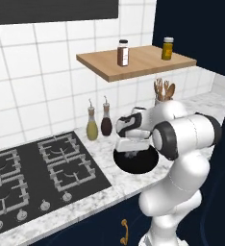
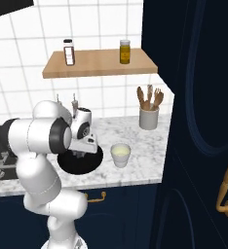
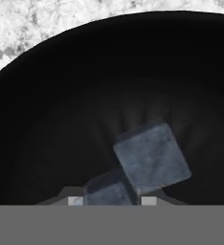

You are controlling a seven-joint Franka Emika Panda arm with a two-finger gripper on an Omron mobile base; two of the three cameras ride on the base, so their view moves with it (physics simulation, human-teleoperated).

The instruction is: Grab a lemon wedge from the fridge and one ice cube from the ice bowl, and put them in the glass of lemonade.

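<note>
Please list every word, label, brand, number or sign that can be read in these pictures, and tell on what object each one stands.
No text can be read anywhere.
Dark-capped spice jar with a pale label on the wooden shelf: label blank or too blurred to read.
Yellow jar with a pale lid: no legible label.
Two glass bottles with pourers: no labels visible.
Round stove knobs: no legible markings.

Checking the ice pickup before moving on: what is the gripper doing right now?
Gripper: down inside the ice bowl over two ice cubes; whether it is open, closed or gripping one cannot be told.

Two jars [image 1: 123, 53] on wooden shelf [image 1: 138, 62]; two bottles [image 1: 92, 125] beside stove [image 1: 37, 168].
</note>
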